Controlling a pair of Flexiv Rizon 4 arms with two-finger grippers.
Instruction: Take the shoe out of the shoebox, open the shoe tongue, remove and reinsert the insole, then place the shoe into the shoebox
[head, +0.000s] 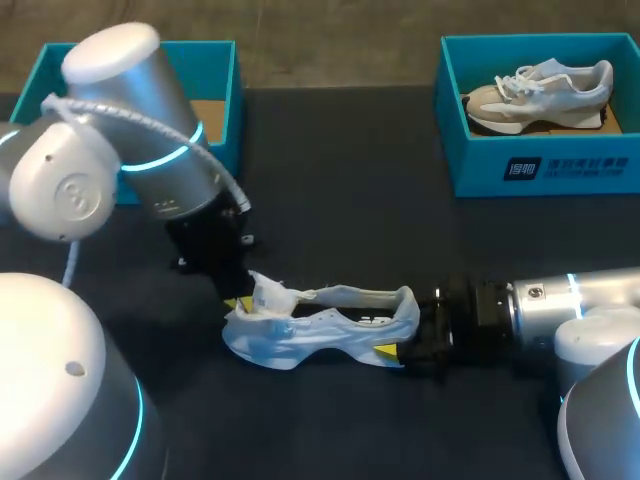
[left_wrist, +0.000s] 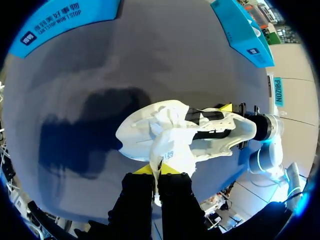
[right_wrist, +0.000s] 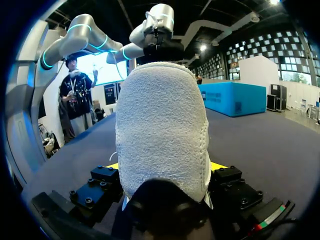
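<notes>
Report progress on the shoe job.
Done: the white shoe lies out on the table. In hand: right gripper clamps its heel, left gripper pinches the tongue. Left: insole out and back in, then shoe into the shoebox.

Probably a robotics lab, left arm, right arm, teal shoebox, dark table

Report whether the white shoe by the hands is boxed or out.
Out: the white shoe lies on the black table between left hand and right hand, outside both blue cardboard boxes.
</notes>
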